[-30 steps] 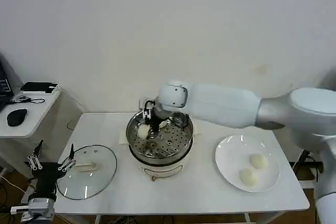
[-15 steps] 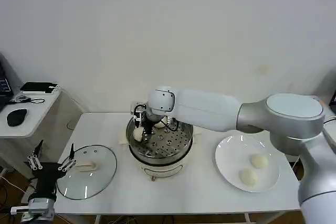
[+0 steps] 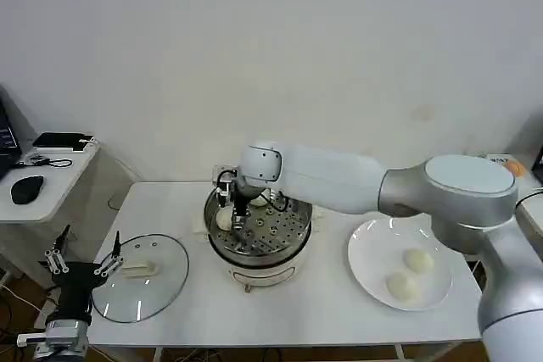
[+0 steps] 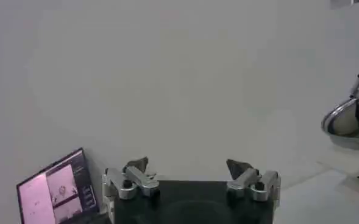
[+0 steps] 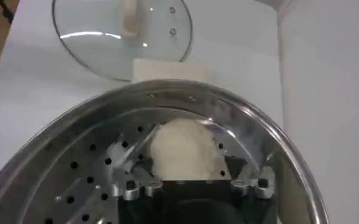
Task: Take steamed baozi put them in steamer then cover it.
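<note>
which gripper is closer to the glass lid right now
Left. The left gripper hangs open at the table's left edge, right beside the lid. The right gripper is over in the steamer holding a baozi.

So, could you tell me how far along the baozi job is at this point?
Partly done. One baozi appears to sit in the steamer already. The right gripper holds a second baozi in its jaws, low over the perforated tray. Two more wait on the plate, and the cover lies on the table by the parked left gripper.
</note>
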Controlling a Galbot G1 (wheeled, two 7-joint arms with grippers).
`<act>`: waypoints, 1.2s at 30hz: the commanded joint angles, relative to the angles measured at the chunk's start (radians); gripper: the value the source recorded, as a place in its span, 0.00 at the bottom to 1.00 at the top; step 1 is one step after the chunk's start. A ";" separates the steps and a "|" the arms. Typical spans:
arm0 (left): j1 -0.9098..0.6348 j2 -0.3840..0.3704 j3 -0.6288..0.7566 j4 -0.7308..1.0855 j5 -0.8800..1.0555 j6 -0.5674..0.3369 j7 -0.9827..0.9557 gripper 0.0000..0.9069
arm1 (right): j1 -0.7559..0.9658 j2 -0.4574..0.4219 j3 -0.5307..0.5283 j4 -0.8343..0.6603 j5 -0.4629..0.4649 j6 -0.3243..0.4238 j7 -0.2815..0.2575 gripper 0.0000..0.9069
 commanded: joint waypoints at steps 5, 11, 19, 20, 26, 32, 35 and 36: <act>-0.001 0.009 0.011 0.009 -0.002 0.001 0.001 1.00 | 0.209 -0.296 -0.022 0.291 -0.041 0.041 -0.071 1.00; -0.004 0.022 0.018 0.012 -0.003 0.002 0.003 1.00 | 0.331 -0.632 -0.085 0.461 -0.224 0.204 -0.224 1.00; 0.000 0.036 0.025 0.005 -0.003 0.004 0.004 1.00 | 0.263 -1.029 -0.075 0.634 -0.413 0.337 -0.333 1.00; -0.001 0.039 0.026 0.003 -0.004 0.005 0.004 1.00 | 0.236 -1.076 -0.081 0.648 -0.454 0.361 -0.341 1.00; -0.006 0.047 0.030 0.006 -0.002 0.010 0.004 1.00 | -0.138 -1.251 0.173 0.668 -0.562 0.417 -0.353 1.00; -0.009 0.045 0.032 0.014 -0.001 0.011 0.005 1.00 | -0.501 -1.287 0.403 0.632 -0.673 0.441 -0.329 1.00; -0.008 0.042 0.032 0.025 0.002 0.010 0.004 1.00 | -0.584 -1.262 0.435 0.601 -0.690 0.427 -0.300 1.00; -0.008 0.041 0.032 0.028 0.002 0.010 0.004 1.00 | -0.603 -1.250 0.441 0.591 -0.694 0.428 -0.297 1.00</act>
